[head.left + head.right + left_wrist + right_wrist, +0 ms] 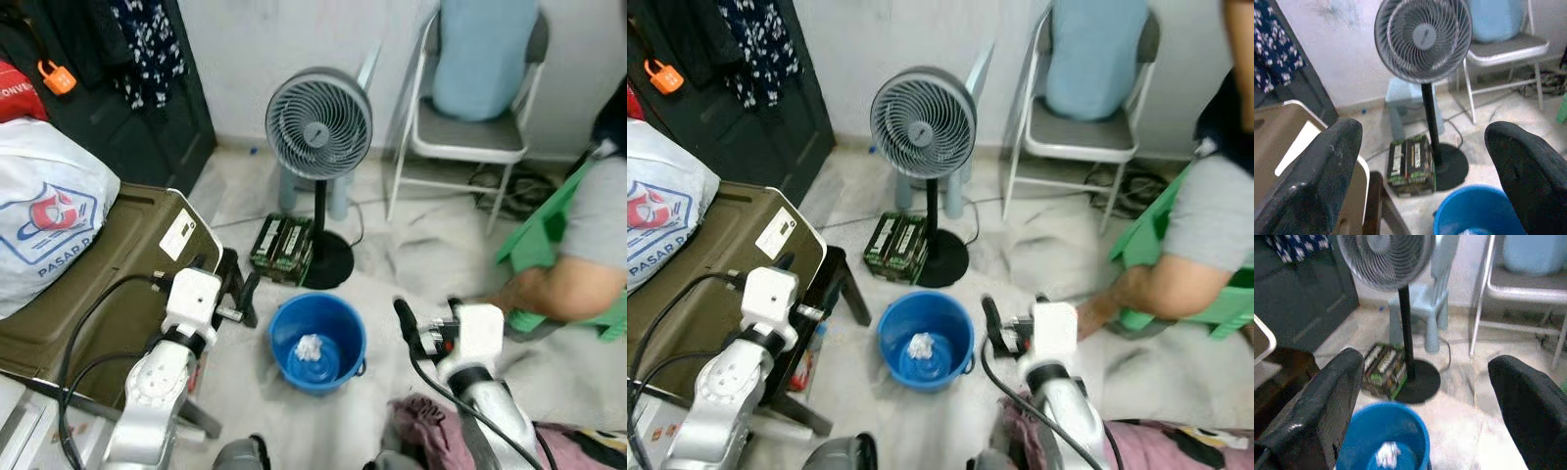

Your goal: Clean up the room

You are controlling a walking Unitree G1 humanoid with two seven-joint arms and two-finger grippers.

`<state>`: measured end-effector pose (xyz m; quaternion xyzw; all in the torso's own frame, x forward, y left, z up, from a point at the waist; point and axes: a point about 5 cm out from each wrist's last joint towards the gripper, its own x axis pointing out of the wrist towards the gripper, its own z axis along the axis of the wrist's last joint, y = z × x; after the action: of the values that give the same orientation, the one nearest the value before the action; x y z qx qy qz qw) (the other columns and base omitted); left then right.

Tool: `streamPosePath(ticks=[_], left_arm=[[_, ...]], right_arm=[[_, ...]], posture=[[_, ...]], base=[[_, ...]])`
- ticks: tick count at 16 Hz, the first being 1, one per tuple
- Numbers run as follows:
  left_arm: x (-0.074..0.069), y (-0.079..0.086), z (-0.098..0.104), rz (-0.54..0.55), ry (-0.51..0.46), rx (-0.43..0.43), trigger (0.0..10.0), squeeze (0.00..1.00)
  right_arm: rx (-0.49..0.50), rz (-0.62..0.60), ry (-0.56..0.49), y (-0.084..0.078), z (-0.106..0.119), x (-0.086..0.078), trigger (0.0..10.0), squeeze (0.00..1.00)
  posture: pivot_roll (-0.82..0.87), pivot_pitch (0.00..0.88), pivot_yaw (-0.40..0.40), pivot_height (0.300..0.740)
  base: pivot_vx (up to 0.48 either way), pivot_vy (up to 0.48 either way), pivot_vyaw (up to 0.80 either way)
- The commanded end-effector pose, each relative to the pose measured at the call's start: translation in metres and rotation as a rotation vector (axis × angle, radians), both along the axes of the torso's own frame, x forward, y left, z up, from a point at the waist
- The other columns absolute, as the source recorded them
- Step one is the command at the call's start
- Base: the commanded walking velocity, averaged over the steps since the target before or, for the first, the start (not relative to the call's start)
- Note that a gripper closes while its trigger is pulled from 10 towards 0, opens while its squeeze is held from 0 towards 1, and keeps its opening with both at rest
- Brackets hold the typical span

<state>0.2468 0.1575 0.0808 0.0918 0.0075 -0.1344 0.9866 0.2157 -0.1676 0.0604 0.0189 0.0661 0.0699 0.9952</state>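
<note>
Looking down through the left eye: blue bucket point(317, 342) on the pale floor point(431, 245), between the left tool point(238, 294) and the right tool point(428, 328), a white paper wad point(310, 348) already lying at its bottom. Both tools held up, nothing between the fingers. Standing fan point(318, 127) just behind the bucket, green box point(282, 247) against its round base, folding chair point(470, 137) by the wall. Brown case point(108, 284) with a printed bag point(44, 220) on top at the left, a pinkish cloth point(431, 426) under the right arm, a person's bent leg beside a green crate point(539, 240).

From the right eye: same layout. Likely trouble: a forward swing of the right arm could clip that person, or knock the bucket over and spill the wad.

Along the left wrist: fingers point(1317, 171) spread wide, released, framing the fan pole, the box and the bucket rim. Risk of catching the fan's cable on a low reach.

Along the right wrist: fingers point(1322, 406) likewise parted and bare, bucket directly below, wad plain inside. Floor marbled and cluttered, so easy to trip while stepping.
</note>
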Motion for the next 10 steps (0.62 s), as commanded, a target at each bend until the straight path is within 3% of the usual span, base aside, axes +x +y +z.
streamPosePath(ticks=[1, 9, 10], left_arm=[[-0.0001, 0.0027, -0.0031, 0.014, 0.003, 0.013, 10.0, 0.00], [0.0048, -0.0044, -0.0068, 0.002, -0.007, -0.011, 10.0, 0.00], [0.0050, -0.0049, -0.0075, 0.001, -0.008, -0.012, 10.0, 0.00]], right_arm=[[0.001, 0.003, -0.013, 0.0026, 0.0047, 0.0015, 10.0, 0.00], [-0.014, -0.012, -0.039, -0.0032, 0.0108, 0.0049, 10.0, 0.00], [-0.045, -0.007, -0.056, -0.0040, 0.0128, 0.0058, 10.0, 0.00]], posture=[[-0.08, 0.000, 0.048, 0.740], [-0.09, 0.000, 0.045, 0.740], [-0.09, 0.000, 0.045, 0.740]], base=[[0.000, 0.000, 0.00], [0.000, 0.000, 0.00], [0.000, 0.000, 0.80]])
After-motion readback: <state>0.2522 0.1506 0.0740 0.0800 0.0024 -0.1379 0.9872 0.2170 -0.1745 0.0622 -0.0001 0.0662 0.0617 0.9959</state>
